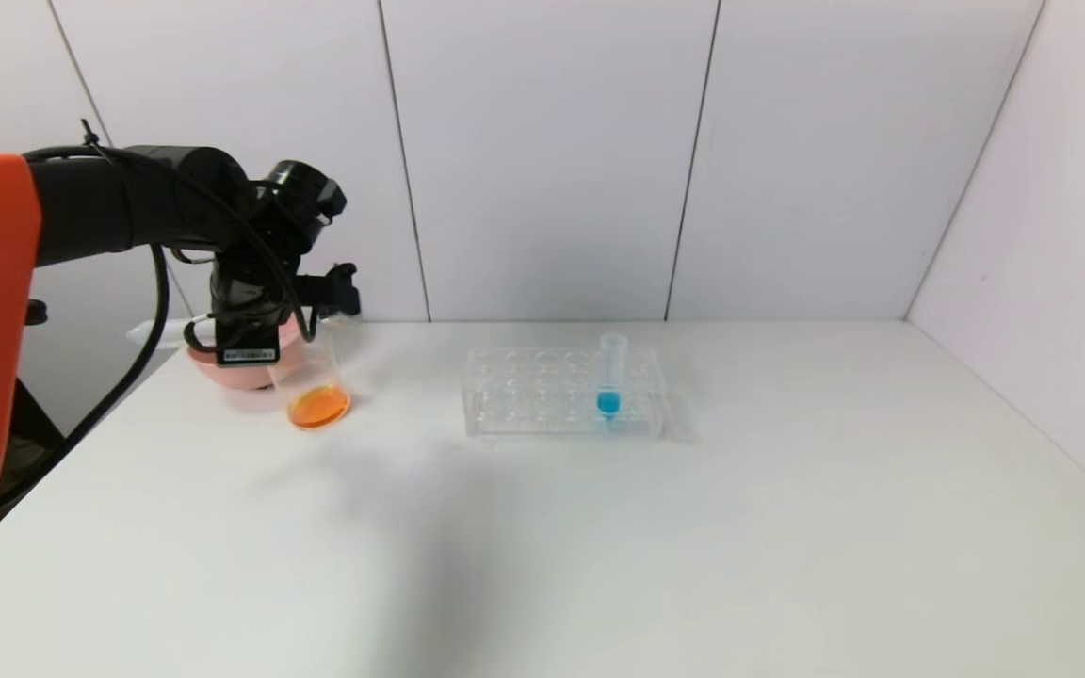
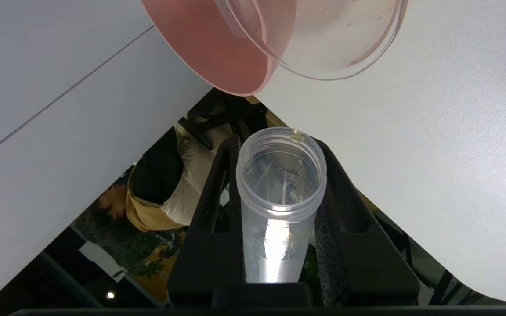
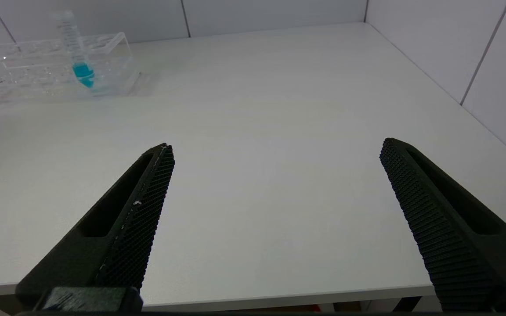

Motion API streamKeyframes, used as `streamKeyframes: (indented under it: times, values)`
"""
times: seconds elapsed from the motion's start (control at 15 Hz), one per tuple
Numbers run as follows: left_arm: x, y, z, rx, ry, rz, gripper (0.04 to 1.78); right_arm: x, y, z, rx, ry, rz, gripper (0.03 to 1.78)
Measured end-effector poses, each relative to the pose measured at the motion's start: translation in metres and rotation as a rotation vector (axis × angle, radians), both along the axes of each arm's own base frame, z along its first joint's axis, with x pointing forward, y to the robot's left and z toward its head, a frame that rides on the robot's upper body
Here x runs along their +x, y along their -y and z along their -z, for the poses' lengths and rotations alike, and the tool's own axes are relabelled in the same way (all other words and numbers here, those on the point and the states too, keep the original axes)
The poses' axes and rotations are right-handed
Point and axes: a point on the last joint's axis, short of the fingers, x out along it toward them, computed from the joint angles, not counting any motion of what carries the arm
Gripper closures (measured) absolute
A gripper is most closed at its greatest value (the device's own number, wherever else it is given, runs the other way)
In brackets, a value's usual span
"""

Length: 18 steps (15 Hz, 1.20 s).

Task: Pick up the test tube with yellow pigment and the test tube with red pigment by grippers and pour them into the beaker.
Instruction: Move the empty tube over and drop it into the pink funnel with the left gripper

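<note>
My left gripper (image 2: 279, 184) squeezes an empty test tube (image 2: 279, 197) tight between its fingers (image 2: 218, 210), by the beaker (image 1: 316, 391) at left. My right gripper (image 3: 275, 188) is wide open.

The left arm (image 1: 119, 202) is black with an orange-red shell, looped black cables and a small white label. The right end effector (image 3: 275, 210) has two black fingers with ribbed, textured pads.

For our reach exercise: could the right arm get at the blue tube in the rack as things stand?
Probably yes: the right end effector is open, with only bare table between it and the blue tube standing in the rack.
</note>
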Motion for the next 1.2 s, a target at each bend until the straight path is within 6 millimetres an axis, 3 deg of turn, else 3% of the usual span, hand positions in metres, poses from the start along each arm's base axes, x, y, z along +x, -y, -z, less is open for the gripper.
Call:
streamKeyframes:
  times: [0.27,0.6,0.8,1.2]
  values:
    - [-0.015,-0.023,-0.029,-0.334,0.122,-0.015,1.36,0.0,0.0,0.0,0.0,0.0,0.0,0.1]
    - [-0.033,-0.049,-0.062,-0.836,0.399,-0.181,1.36,0.0,0.0,0.0,0.0,0.0,0.0,0.1]
    - [-0.044,-0.064,-0.05,-0.986,0.525,-0.272,1.36,0.0,0.0,0.0,0.0,0.0,0.0,0.1]
    - [-0.068,-0.099,0.01,-1.204,0.921,-0.357,1.36,0.0,0.0,0.0,0.0,0.0,0.0,0.1]
